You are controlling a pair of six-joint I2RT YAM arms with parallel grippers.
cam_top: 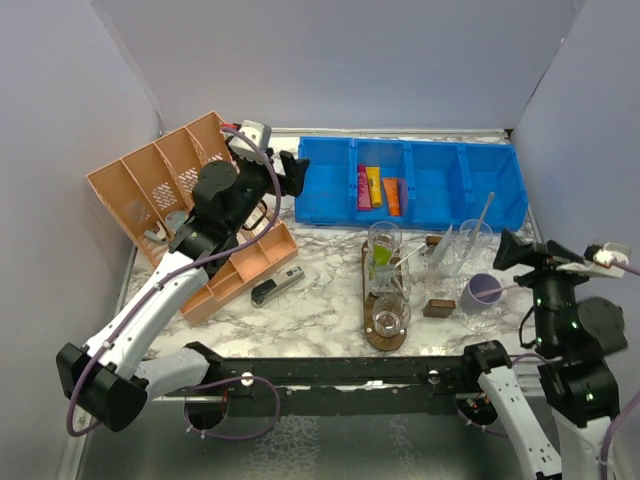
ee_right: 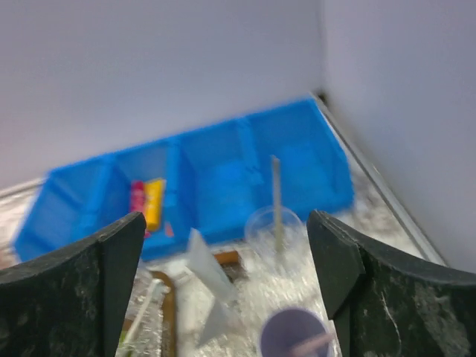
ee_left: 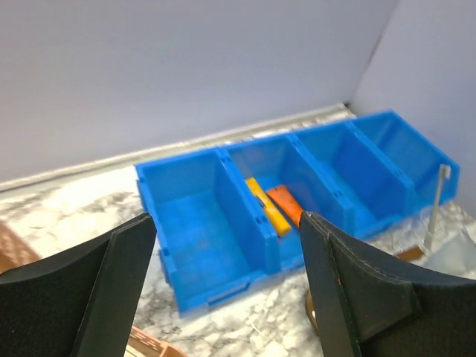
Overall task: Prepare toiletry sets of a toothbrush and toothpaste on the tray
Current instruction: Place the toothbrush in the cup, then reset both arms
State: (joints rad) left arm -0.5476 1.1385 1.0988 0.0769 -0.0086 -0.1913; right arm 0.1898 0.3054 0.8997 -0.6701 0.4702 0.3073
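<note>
Left tool (ee_left: 223, 242) and right tool (ee_right: 224, 227) both spread, empty; we judge the tubes (cam_top: 391, 196) beyond the tray (cam_top: 384, 345) light, squashy: pinch mid-body.

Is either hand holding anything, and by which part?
Nothing is held: the left hand and the right hand are both open and empty.

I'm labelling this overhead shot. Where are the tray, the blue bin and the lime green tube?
tray (cam_top: 384, 345): top view, bare near end.
blue bin (cam_top: 325, 185): top view, left compartment floor.
lime green tube (cam_top: 382, 256): top view, tube body.
</note>
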